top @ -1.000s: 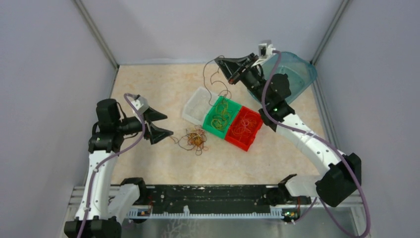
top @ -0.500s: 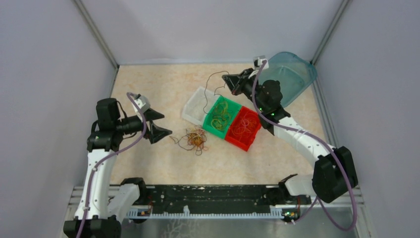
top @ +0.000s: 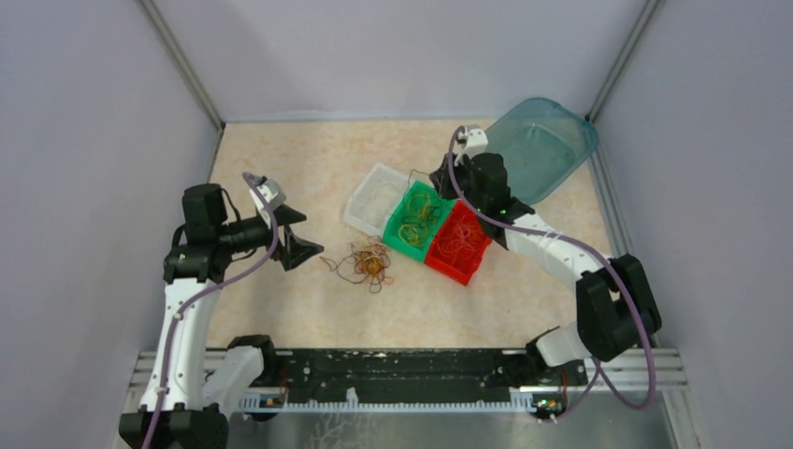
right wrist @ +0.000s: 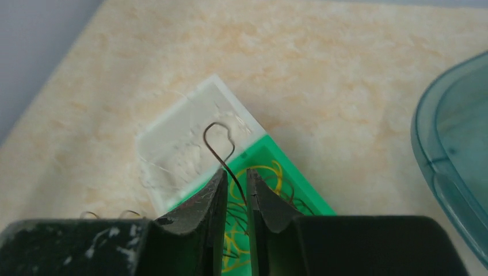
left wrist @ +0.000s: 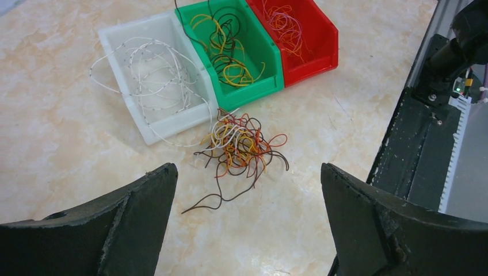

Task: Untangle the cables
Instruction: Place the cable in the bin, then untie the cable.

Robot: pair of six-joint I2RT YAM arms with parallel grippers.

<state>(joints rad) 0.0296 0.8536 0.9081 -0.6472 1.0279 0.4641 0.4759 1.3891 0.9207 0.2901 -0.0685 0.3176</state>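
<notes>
**A:** Left pincer [top: 301,236]?
**B:** Wide apart, nothing between the rough black fingers [left wrist: 144,213]. The tangle of cables [left wrist: 241,146] lies on the tabletop [left wrist: 69,149] just ahead of it. It's centred on the gap and touches neither finger.

**A:** What does the tangle look like?
**B:** Thin limp wire loops in brown, red, orange and yellow, plus a few white, in a loose clump. One brown strand trails out toward the pincer. The tabletop is glossy, with a beige marble pattern.

**A:** And beyond the tangle?
**B:** Three hard plastic bins touching in a row. The white bin [left wrist: 172,123] holds thin white wires, the green bin [left wrist: 253,92] yellow and dark ones, the red bin [left wrist: 313,54] orange and pinkish ones.

**A:** Right pincer [right wrist: 236,181]?
**B:** Its fingers are a thin slit apart. The brown cable [right wrist: 216,129] runs through the slit, and its hooked end curls out ahead of the tips, over the white bin. Can't tell whether the pads touch it. The green bin sits right under the tips. A translucent teal tub [right wrist: 454,144] with a rounded rim is off to the pincer's right.
</notes>
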